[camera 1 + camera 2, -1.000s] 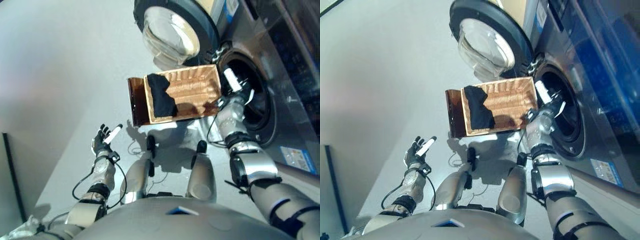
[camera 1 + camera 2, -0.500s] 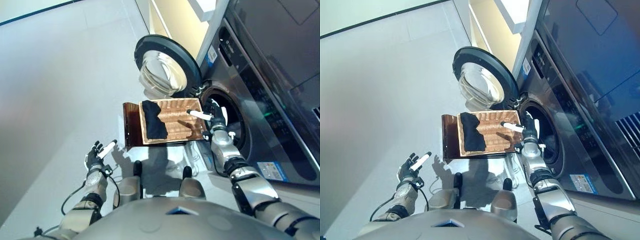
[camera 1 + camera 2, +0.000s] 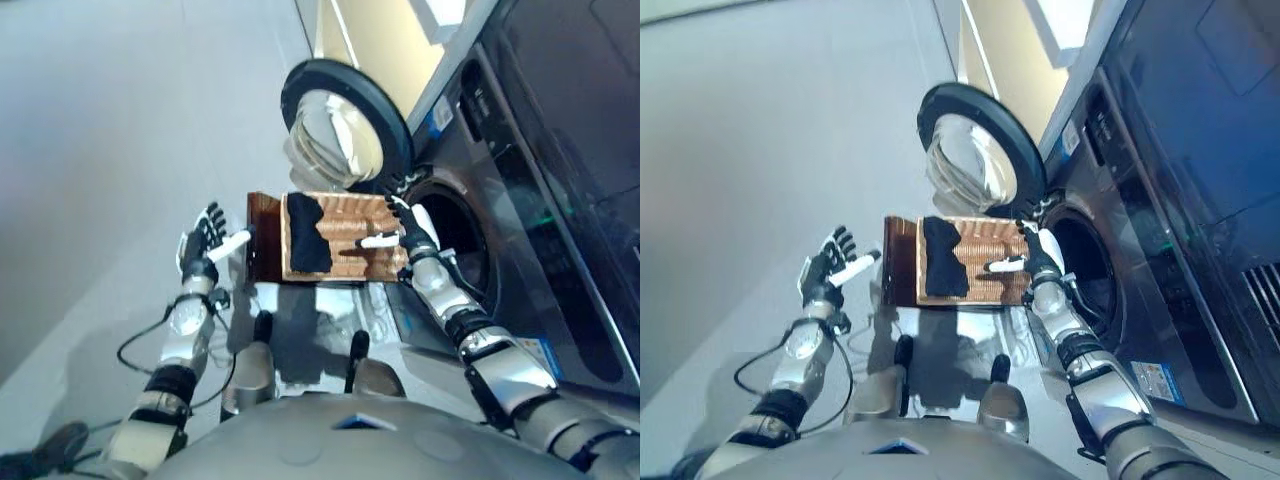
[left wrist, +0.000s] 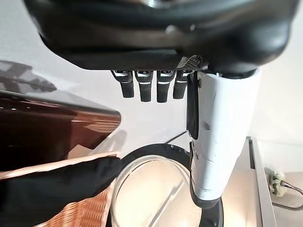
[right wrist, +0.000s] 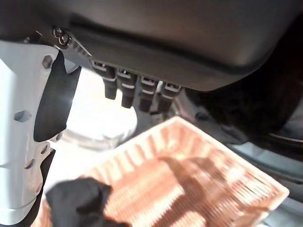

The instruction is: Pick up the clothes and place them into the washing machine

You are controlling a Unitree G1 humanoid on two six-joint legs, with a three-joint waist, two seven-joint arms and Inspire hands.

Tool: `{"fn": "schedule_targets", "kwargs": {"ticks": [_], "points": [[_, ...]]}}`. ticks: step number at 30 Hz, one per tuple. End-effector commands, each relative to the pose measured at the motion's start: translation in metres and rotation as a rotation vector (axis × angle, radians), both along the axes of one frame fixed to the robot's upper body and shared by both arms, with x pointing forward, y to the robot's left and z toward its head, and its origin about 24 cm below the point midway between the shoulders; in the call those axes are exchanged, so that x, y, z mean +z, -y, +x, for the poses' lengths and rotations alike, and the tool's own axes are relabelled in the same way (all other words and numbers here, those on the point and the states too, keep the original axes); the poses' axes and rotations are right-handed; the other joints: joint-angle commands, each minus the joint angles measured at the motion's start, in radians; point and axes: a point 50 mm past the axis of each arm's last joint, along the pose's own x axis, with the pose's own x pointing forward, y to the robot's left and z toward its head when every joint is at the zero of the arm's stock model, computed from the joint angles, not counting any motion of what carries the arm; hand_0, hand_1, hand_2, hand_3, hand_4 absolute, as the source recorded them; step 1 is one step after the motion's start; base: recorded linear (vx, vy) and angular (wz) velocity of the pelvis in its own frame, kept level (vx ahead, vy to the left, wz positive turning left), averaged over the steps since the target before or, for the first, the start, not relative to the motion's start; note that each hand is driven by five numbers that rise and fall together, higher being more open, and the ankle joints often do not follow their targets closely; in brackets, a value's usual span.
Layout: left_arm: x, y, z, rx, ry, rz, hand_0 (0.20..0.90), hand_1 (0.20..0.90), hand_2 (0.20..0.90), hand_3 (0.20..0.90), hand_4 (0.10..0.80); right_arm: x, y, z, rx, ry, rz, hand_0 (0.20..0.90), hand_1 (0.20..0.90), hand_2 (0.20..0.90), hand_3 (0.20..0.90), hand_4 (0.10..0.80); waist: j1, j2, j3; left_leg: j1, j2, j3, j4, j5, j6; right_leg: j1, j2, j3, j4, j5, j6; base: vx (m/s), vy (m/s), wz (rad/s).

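A black garment (image 3: 306, 237) lies draped over the left end of a wicker basket (image 3: 350, 215) that sits on a brown stand (image 3: 262, 238) before the washing machine (image 3: 520, 170). The machine's round door (image 3: 345, 120) stands swung open, and its drum opening (image 3: 458, 235) is dark. My right hand (image 3: 405, 222) hovers open over the basket's right end, with nothing in it. Left of the stand, my left hand (image 3: 203, 243) is raised, open and empty. The right wrist view shows the basket (image 5: 203, 184) and the garment (image 5: 78, 201) below the straight fingers.
The grey floor (image 3: 110, 150) spreads wide to the left of the stand. A pale yellow panel (image 3: 375, 40) rises behind the open door.
The camera has shifted. My right hand has moved further over the basket, away from the drum opening. My left hand has risen and come closer to the stand.
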Motion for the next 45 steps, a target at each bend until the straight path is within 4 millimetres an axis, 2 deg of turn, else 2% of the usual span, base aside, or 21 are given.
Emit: {"fn": "schedule_targets", "kwargs": {"ticks": [1,2,3,4,6,7,8,9,13,14,15,21,30,31,32,33,34,38,45], "points": [[0.077,0.001,0.034,-0.062,0.377,0.066,0.900,0.900,0.900,0.900,0.800,0.073,-0.012,0.052,0.018,0.299,-0.004,0.900,0.900,0.900,0.900,0.800,0.048,-0.041,0.068,-0.070,-0.040,-0.004,0.185,-0.130,-0.029,-0.168,-0.014,0.034,0.193,-0.019,-0.001,-0.145,-0.044,0.08],[0.078,0.001,0.034,-0.062,0.377,0.066,0.900,0.900,0.900,0.900,0.800,0.073,-0.012,0.052,0.018,0.300,-0.003,0.900,0.900,0.900,0.900,0.800,0.047,-0.042,0.068,-0.074,-0.041,-0.005,0.189,-0.132,-0.029,-0.171,-0.014,0.034,0.195,-0.019,-0.001,-0.195,-0.053,0.10],[0.102,0.003,0.040,-0.080,0.480,0.062,0.900,0.900,0.900,0.900,0.800,0.094,-0.011,0.064,0.016,0.362,-0.015,0.900,0.900,0.900,0.900,0.800,0.053,-0.044,0.100,-0.152,-0.044,-0.011,0.262,-0.148,-0.036,-0.233,-0.009,0.026,0.237,-0.026,-0.006,-0.107,-0.019,0.15],[0.102,0.003,0.040,-0.080,0.481,0.062,0.900,0.900,0.900,0.900,0.800,0.095,-0.012,0.064,0.016,0.362,-0.015,0.900,0.900,0.900,0.900,0.800,0.052,-0.044,0.097,-0.159,-0.045,-0.012,0.267,-0.151,-0.036,-0.238,-0.009,0.025,0.240,-0.027,-0.006,-0.132,-0.020,0.29],[0.117,0.004,0.040,-0.085,0.549,0.049,0.900,0.900,0.900,0.900,0.800,0.106,-0.008,0.071,-0.002,0.392,-0.021,0.900,0.900,0.900,0.900,0.800,0.055,-0.047,0.103,-0.217,-0.040,-0.018,0.311,-0.163,-0.037,-0.290,-0.005,0.016,0.282,-0.037,-0.007,-0.060,0.003,0.26],[0.124,0.006,0.041,-0.094,0.582,0.038,0.900,0.900,0.900,0.900,0.800,0.114,-0.004,0.076,-0.012,0.403,-0.036,0.900,0.900,0.900,0.900,0.800,0.059,-0.043,0.104,-0.258,-0.040,-0.021,0.336,-0.171,-0.039,-0.330,-0.006,0.009,0.309,-0.044,-0.005,-0.095,-0.013,0.17],[0.141,0.009,0.043,-0.101,0.653,0.022,0.900,0.900,0.900,0.900,0.800,0.130,0.000,0.084,-0.043,0.437,-0.036,0.900,0.900,0.900,0.900,0.800,0.067,-0.043,0.112,-0.319,-0.039,-0.029,0.377,-0.185,-0.042,-0.377,-0.005,0.001,0.347,-0.060,-0.007,-0.083,-0.012,0.13],[0.141,0.009,0.043,-0.101,0.653,0.022,0.900,0.900,0.900,0.900,0.800,0.130,0.000,0.084,-0.043,0.437,-0.036,0.900,0.900,0.900,0.900,0.800,0.067,-0.043,0.111,-0.322,-0.039,-0.029,0.379,-0.186,-0.042,-0.380,-0.005,0.001,0.348,-0.060,-0.007,-0.048,-0.019,0.19],[0.184,0.018,0.041,-0.131,0.846,0.007,0.900,0.900,0.900,0.900,0.800,0.157,0.007,0.096,-0.092,0.487,-0.033,0.900,0.900,0.900,0.900,0.800,0.087,-0.045,0.132,-0.440,-0.039,-0.044,0.468,-0.217,-0.044,-0.493,-0.002,-0.008,0.439,-0.097,-0.016,-0.042,-0.008,0.23],[0.184,0.018,0.041,-0.131,0.847,0.007,0.900,0.900,0.900,0.900,0.800,0.157,0.007,0.096,-0.092,0.488,-0.032,0.900,0.900,0.900,0.900,0.800,0.087,-0.046,0.132,-0.443,-0.039,-0.044,0.470,-0.218,-0.044,-0.495,-0.003,-0.008,0.440,-0.097,-0.016,-0.046,-0.022,0.11],[0.196,0.023,0.042,-0.141,0.896,-0.005,0.900,0.900,0.900,0.900,0.800,0.166,0.008,0.100,-0.106,0.500,-0.027,0.900,0.900,0.900,0.900,0.800,0.094,-0.051,0.139,-0.483,-0.041,-0.052,0.498,-0.227,-0.045,-0.528,-0.007,-0.014,0.467,-0.106,-0.016,-0.019,-0.021,0.08],[0.219,0.031,0.043,-0.168,0.990,-0.014,0.900,0.900,0.900,0.900,0.800,0.177,0.015,0.104,-0.149,0.503,-0.003,0.900,0.900,0.900,0.900,0.800,0.112,-0.046,0.152,-0.562,-0.048,-0.062,0.541,-0.245,-0.042,-0.596,-0.015,-0.028,0.516,-0.124,-0.015,-0.016,-0.012,0.14],[0.234,0.037,0.045,-0.150,1.055,-0.042,0.900,0.900,0.900,0.900,0.800,0.201,0.016,0.111,-0.176,0.550,0.046,0.900,0.900,0.900,0.900,0.800,0.142,-0.020,0.189,-0.633,-0.071,-0.074,0.551,-0.245,-0.033,-0.659,-0.036,-0.040,0.545,-0.135,-0.009,0.019,0.003,0.07],[0.234,0.036,0.045,-0.143,1.057,-0.038,0.900,0.900,0.900,0.900,0.800,0.201,0.016,0.111,-0.180,0.550,0.057,0.900,0.900,0.900,0.900,0.800,0.150,-0.016,0.191,-0.630,-0.075,-0.075,0.559,-0.280,-0.032,-0.655,-0.037,-0.038,0.560,-0.170,-0.004,0.027,-0.013,0.09],[0.235,0.036,0.045,-0.143,1.059,-0.037,0.900,0.900,0.900,0.900,0.800,0.202,0.016,0.111,-0.180,0.552,0.057,0.900,0.900,0.900,0.900,0.800,0.151,-0.015,0.196,-0.641,-0.078,-0.076,0.551,-0.245,-0.031,-0.665,-0.039,-0.040,0.548,-0.139,-0.009,0.014,-0.012,0.14],[0.236,0.035,0.044,-0.134,1.068,-0.036,0.900,0.900,0.900,0.900,0.800,0.204,0.017,0.112,-0.188,0.561,0.059,0.900,0.900,0.900,0.900,0.800,0.155,-0.012,0.198,-0.649,-0.080,-0.078,0.551,-0.244,-0.031,-0.672,-0.041,-0.041,0.552,-0.140,-0.009,0.011,-0.012,0.16],[0.238,0.034,0.043,-0.123,1.079,-0.039,0.900,0.900,0.900,0.900,0.800,0.208,0.018,0.112,-0.194,0.564,0.066,0.900,0.900,0.900,0.900,0.800,0.161,-0.009,0.197,-0.651,-0.081,-0.079,0.563,-0.282,-0.030,-0.669,-0.045,-0.039,0.568,-0.178,-0.001,0.117,-0.031,0.30],[0.241,0.032,0.043,-0.100,1.094,-0.038,0.900,0.900,0.900,0.900,0.800,0.223,0.020,0.114,-0.198,0.603,0.070,0.900,0.900,0.900,0.900,0.800,0.172,-0.004,0.201,-0.679,-0.092,-0.087,0.568,-0.281,-0.027,-0.691,-0.054,-0.045,0.579,-0.182,-0.001,0.043,-0.006,0.19],[0.247,0.034,0.042,-0.095,1.125,-0.045,0.900,0.900,0.900,0.900,0.800,0.225,0.036,0.113,-0.257,0.591,0.062,0.900,0.900,0.900,0.900,0.800,0.192,0.008,0.208,-0.718,-0.110,-0.093,0.574,-0.279,-0.027,-0.718,-0.073,-0.050,0.594,-0.190,0.003,0.024,-0.007,0.08]]}}
